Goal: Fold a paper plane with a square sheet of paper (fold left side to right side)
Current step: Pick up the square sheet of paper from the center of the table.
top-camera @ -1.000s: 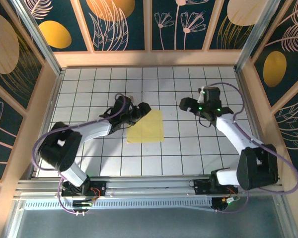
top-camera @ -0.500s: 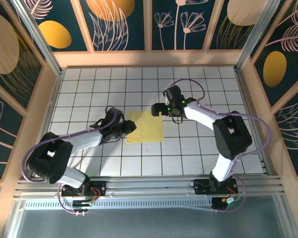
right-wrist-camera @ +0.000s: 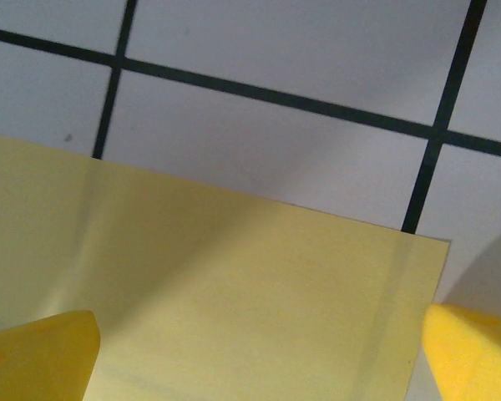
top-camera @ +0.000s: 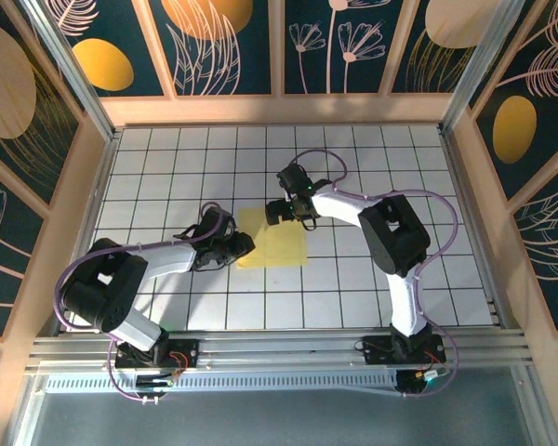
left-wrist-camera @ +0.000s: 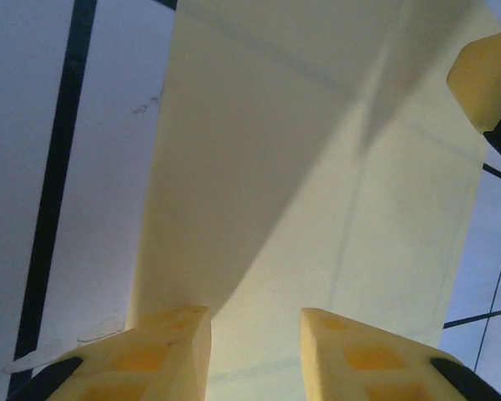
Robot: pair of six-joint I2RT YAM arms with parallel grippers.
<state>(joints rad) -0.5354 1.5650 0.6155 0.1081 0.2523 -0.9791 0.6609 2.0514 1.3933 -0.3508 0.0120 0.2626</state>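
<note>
While floral wall panels [top-camera: 232,46] enclose the white-gridded tabletop [top-camera: 353,279], the square sheet of paper [top-camera: 277,243] lies mid-tabletop, plain yellow. Left claw [top-camera: 242,246], narrowed yet parted, straddles its left edge; right claw [top-camera: 277,208], wide open, its far edge.

The left gripper [top-camera: 245,246] crowds the square sheet of paper's [top-camera: 274,240] left edge, and the right gripper [top-camera: 277,212] its far edge. Near and right of the sheet, the grid table [top-camera: 344,283] lies open.

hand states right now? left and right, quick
Left hand: part open, gap showing, at the edge of the square sheet of paper; no pinch visible.
Right hand: wide open over the sheet, holding nothing.
</note>
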